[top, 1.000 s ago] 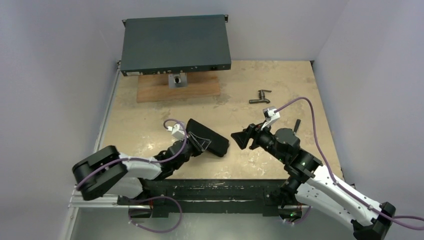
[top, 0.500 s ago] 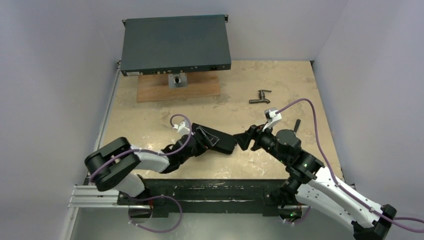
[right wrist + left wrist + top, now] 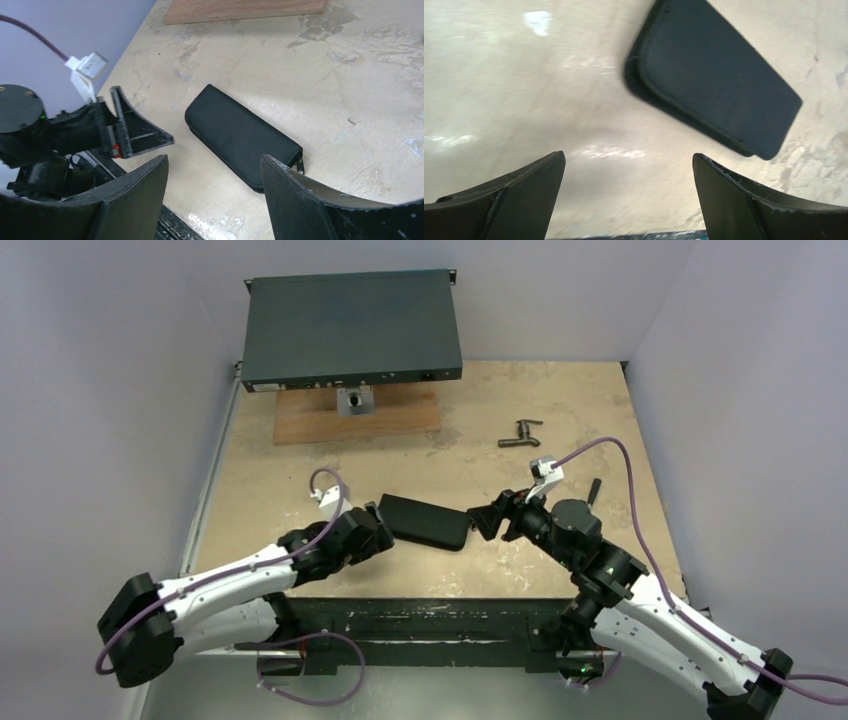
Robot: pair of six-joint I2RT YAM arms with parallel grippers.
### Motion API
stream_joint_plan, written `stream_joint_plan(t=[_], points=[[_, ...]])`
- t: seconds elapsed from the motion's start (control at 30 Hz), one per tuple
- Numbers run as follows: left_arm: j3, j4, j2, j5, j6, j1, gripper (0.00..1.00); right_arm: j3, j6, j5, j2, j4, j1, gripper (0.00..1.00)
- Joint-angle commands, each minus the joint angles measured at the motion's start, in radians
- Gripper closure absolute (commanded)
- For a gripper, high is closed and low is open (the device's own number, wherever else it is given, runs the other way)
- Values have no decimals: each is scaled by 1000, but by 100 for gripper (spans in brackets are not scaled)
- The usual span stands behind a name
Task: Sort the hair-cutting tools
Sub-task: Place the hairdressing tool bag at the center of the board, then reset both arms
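Looking first at our left hand (image 3: pixel 628 165), we see its fingers spread wide with nothing between them. One second ago this hand carried the black case (image 3: pixel 425 523), tilted above the counter (image 3: pixel 300 470). Now it has let go and drawn back toward the lower left of the top view. The case lies flat in the middle of that frame, just beyond the left fingertips and apart from them. Our right hand (image 3: pixel 486 519) stands very near the right end of the case, its fingers also apart and holding nothing, and it has hardly moved.

For the task, we judge that the case is only set down and not yet opened. In the right wrist view the zipper pull (image 3: pixel 300 165) sits at a corner, and the case looks shut as far as we can see. The comb, the scissors and the clip show in no view. We suppose they are inside the case, but we cannot confirm it, so the sorting has not begun.

Further out, a dark T-shaped fitting (image 3: pixel 520 433) lies in the upper right part of the counter, well apart from the case. A wooden board (image 3: pixel 300 425) and a dark flat box (image 3: pixel 350 330) stand at the top. Nothing lies between the hands and the case. The obstacle is the closed zipper, and we think the thin case may slide when the zipper is pulled.
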Motion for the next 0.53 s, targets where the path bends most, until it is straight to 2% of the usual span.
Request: stream_joint_plan(t=[0.0,0.2,0.4,0.5], points=[[4,-349,-166,-122,-1,3,0,-23,-12,23,-14,16,-1,32],[10,-452,-338,-249,19,3,0,-70,-11,52,-29,28,-1,32],[42,-525,-378,-328,10,3,0,-119,10,91,-124,54,-1,29],[51,-541,-397,-355,3,3,0,-120,42,184,-156,50,-1,25]])
